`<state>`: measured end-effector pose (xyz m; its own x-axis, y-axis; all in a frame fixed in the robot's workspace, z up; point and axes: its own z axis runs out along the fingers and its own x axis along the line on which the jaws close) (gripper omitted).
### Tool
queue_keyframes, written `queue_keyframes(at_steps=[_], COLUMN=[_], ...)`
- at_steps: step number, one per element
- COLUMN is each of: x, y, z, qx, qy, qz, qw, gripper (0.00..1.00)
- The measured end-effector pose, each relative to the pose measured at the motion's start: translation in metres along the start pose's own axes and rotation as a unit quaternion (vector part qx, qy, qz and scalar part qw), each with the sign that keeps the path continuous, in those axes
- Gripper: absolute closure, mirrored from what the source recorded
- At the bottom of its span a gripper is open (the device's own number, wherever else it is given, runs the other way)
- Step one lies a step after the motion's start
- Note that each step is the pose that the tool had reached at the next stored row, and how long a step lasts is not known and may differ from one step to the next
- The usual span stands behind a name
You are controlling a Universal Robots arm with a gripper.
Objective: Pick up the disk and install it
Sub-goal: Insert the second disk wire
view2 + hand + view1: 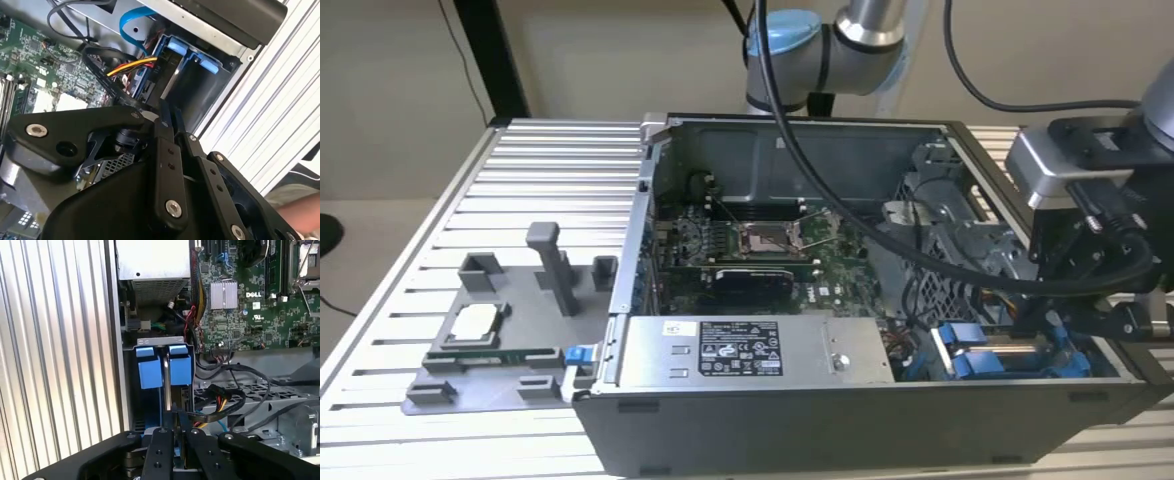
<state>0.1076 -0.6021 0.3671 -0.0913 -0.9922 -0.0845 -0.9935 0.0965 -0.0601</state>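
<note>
The disk (150, 374) sits down in the drive bay at the near right corner of the open computer case (761, 420). Its blue carrier tabs (178, 47) face up, with a silver edge between them. In the exterior view the disk (1007, 358) lies under the arm's wrist (1081, 250). In both wrist views my gripper (181, 416) hovers right over the bay. Its two black fingers (163, 131) are drawn close together, shut, with their tips at the end of the silver edge. I cannot tell whether the gripper (169, 111) touches the disk.
A grey power-supply box (720, 350) fills the case's front. The green motherboard (747, 250) lies behind it. Black, red and yellow cables (220, 402) run beside the bay. A grey fixture (494, 340) with a small silver chip (474, 322) stands on the ribbed table (534, 180).
</note>
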Motion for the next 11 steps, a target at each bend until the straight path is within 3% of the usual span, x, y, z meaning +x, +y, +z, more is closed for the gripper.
queue_keyframes(at_steps=[3, 5, 8, 11], x=[0.0005, 0.0008, 0.0012, 0.0016], y=[0.0047, 0.007, 0.0109, 0.0143], z=[0.0004, 0.0007, 0.0015, 0.0022], qx=[0.0185, 0.0283, 0.0358, 0.0434], qy=[-0.0033, -0.0069, -0.0111, -0.0193], qz=[-0.001, -0.002, -0.002, -0.002], qw=[0.99982, 0.99958, 0.9993, 0.99887], gripper=[1.0, 1.0, 1.0, 1.0])
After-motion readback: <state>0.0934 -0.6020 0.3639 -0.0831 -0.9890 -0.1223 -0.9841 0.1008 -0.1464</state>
